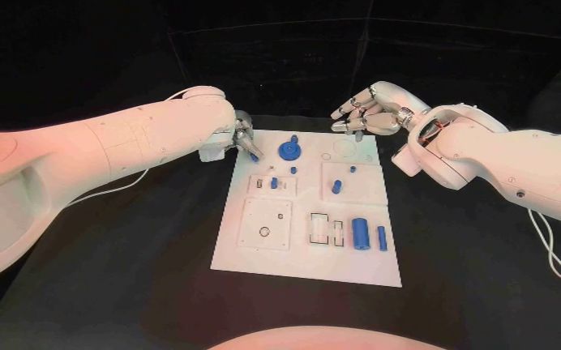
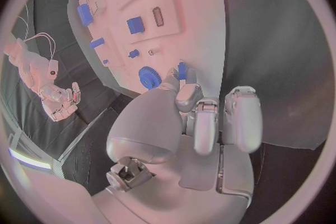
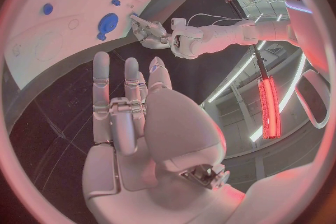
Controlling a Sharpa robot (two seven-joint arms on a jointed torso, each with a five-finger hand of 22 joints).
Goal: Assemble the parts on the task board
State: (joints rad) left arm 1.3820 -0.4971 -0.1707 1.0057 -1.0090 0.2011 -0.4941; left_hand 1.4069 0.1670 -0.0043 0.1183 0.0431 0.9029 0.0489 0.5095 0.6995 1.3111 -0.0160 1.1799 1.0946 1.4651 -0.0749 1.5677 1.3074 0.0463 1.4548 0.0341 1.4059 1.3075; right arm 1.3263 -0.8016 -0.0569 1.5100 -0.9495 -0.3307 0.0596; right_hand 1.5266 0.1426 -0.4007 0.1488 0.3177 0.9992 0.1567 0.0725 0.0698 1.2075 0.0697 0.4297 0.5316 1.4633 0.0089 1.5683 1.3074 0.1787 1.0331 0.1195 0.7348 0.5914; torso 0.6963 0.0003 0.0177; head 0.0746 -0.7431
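The white task board [image 1: 306, 262] lies in the middle of the black table. My left hand [image 1: 240, 139] is at the board's far left corner and pinches a small blue peg [image 1: 253, 155] [image 2: 182, 70] between thumb and a finger, just beside the blue gear [image 1: 289, 151] [image 2: 148, 77]. My right hand [image 1: 368, 115] [image 3: 129, 106] hovers over the board's far right corner, its fingers apart and holding nothing. Small blue pegs [image 1: 335, 186] stand in the board's middle. A blue cylinder [image 1: 361, 232] and a blue bar [image 1: 383, 238] lie near its right edge.
Rectangular recesses [image 1: 267, 232] and a slotted pocket [image 1: 326, 229] are sunk in the near half of the board. Bare black table [image 1: 140, 245] lies on both sides of the board. A white cable [image 1: 123, 184] hangs under my left arm.
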